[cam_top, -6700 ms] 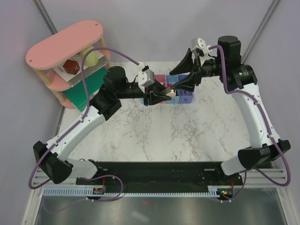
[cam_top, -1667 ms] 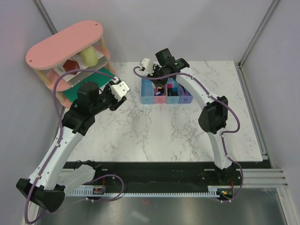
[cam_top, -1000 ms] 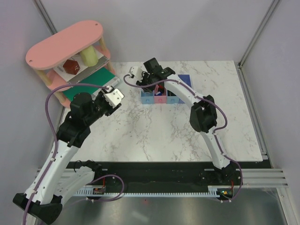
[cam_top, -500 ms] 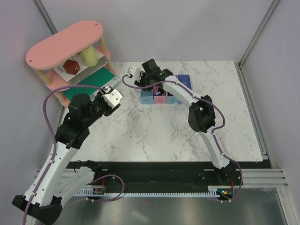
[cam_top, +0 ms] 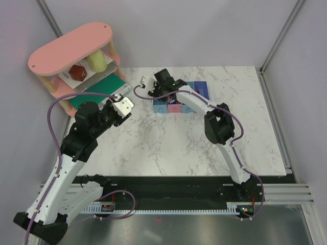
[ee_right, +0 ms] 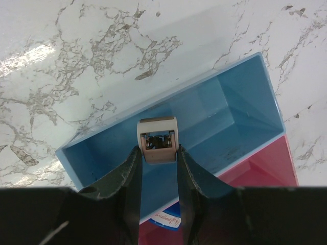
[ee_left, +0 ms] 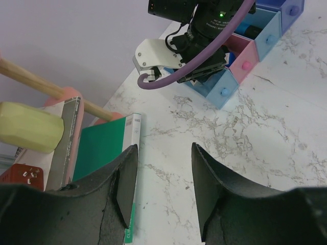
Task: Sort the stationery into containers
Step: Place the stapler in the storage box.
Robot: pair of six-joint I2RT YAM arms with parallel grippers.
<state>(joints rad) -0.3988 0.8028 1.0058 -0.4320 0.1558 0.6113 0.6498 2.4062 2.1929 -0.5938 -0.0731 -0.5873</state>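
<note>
My right gripper (ee_right: 157, 151) is shut on the beige-grey stapler-like block (ee_right: 157, 127) and holds it in the mouth of the leftmost light blue bin (ee_right: 219, 109). That bin holds nothing else that I can see. A small blue piece (ee_right: 168, 220) lies in the pink bin (ee_right: 258, 171) beside it. From above, the right gripper (cam_top: 159, 92) covers the far end of the light blue bin (cam_top: 159, 105); the pink bin (cam_top: 175, 106) and the violet-blue bin (cam_top: 201, 88) follow to the right. My left gripper (cam_top: 124, 104) is open and empty over bare table (ee_left: 162, 168), left of the bins.
The pink oval tiered shelf (cam_top: 71, 48) stands at the back left, with the flat green board (ee_left: 102, 148) leaning at its foot, close to my left fingers. The right arm arches over the middle of the marble table (cam_top: 173, 143). Grey walls close in the sides and back.
My right gripper has closed on the block and come down with it, onto the leftmost light blue bin. My left arm drew back left earlier and now holds still.
</note>
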